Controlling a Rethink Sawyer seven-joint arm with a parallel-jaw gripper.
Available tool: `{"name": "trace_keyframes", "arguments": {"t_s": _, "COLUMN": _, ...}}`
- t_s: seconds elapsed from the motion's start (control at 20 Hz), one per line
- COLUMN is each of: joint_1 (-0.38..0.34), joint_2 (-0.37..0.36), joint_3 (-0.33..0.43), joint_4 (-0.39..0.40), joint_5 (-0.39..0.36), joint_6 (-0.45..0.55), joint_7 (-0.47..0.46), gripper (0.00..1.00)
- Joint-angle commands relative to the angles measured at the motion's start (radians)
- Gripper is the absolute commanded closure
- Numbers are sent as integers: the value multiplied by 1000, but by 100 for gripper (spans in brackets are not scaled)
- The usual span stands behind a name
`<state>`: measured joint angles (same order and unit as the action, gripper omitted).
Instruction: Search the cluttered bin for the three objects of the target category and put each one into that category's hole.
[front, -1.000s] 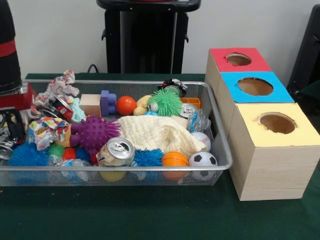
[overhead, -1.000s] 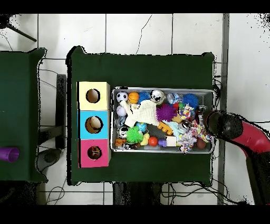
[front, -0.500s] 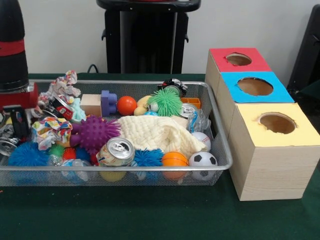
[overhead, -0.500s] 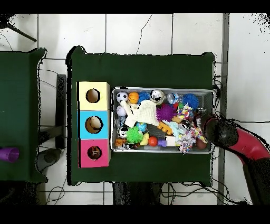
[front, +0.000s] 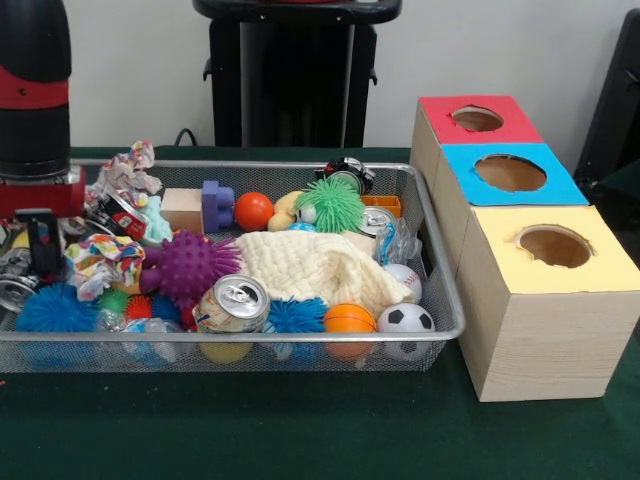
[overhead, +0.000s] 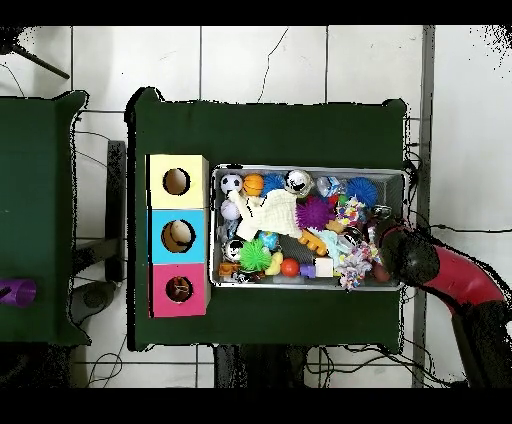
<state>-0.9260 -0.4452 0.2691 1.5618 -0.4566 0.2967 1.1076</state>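
Since the earlier frames the arm had slid only slightly inward at the bin's end, keeping the jaws beside the crumpled patterned cloth; nothing in the bin had shifted. Whether the jaws were apart or together could not be told, since only one dark finger showed.

Which category was wanted was not shown. The nearest likely candidates were the cans: among them, one silver can lay near the front wall, a red-labelled can sat close by the arm, and a third can rested near the bottle at the far end. Judged by look, they would be light, stiff and slick, thin-walled enough to dent, best taken across the round body.

Counted: at least four cans seen, three boxes, each with one hole, yellow, blue and red, all beside the bin on the desk.
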Motion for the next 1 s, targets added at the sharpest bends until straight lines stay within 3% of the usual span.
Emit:
{"name": "trace_keyframes", "arguments": {"t_s": 0.05, "joint_1": 71, "joint_2": 50, "joint_3": -147, "joint_4": 159, "joint_5": 33, "joint_6": 16, "joint_7": 306, "gripper": 100}}
{"name": "trace_keyframes", "arguments": {"t_s": 0.4, "joint_1": 147, "joint_2": 14, "joint_3": -196, "joint_4": 199, "joint_5": 135, "joint_6": 15, "joint_7": 332, "gripper": 100}}
{"name": "trace_keyframes", "arguments": {"t_s": 1.0, "joint_1": 201, "joint_2": -22, "joint_3": -238, "joint_4": 258, "joint_5": 245, "joint_6": 34, "joint_7": 315, "gripper": 100}}
